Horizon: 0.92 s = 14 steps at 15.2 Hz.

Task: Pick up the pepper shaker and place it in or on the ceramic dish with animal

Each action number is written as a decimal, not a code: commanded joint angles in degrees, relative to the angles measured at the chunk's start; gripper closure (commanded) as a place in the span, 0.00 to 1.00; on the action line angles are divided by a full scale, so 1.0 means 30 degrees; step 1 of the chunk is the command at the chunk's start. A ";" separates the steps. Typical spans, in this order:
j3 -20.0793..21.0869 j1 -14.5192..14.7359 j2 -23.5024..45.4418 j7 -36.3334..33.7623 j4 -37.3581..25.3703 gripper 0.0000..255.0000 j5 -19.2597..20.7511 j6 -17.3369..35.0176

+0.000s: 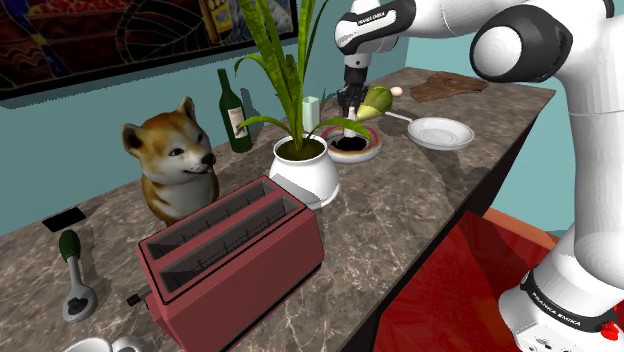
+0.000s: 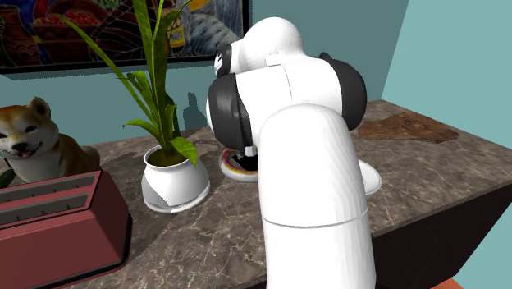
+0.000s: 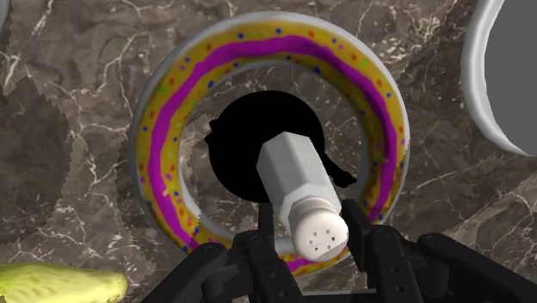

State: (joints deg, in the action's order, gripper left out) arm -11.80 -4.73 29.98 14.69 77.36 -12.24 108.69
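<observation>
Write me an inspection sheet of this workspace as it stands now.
Surface: dark marbled counter, crowded.
Job's things: pepper shaker, white with a perforated cap, tilted over the black centre of the dish; whether it touches the dish cannot be told. The dish has a yellow and purple rim and stands on the counter.
Clutter: red toaster, dog figurine, green bottle, potted plant, white plate, brown mat, black phone.
Grippers: gripper clasps the shaker at its cap end, above the dish.
Cables: nothing seen.
Surroundings: teal wall, painting, red floor.
</observation>
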 commanded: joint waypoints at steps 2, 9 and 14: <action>0.0025 0.0014 0.0133 0.0104 0.0514 1.00 -0.0061 0.0656; 0.0030 0.0016 0.0154 0.0118 0.0591 1.00 -0.0070 0.0752; 0.0030 0.0017 0.0155 0.0118 0.0592 0.00 -0.0070 0.0753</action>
State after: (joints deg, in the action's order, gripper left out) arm -11.71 -4.68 30.44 15.04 79.13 -12.45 110.95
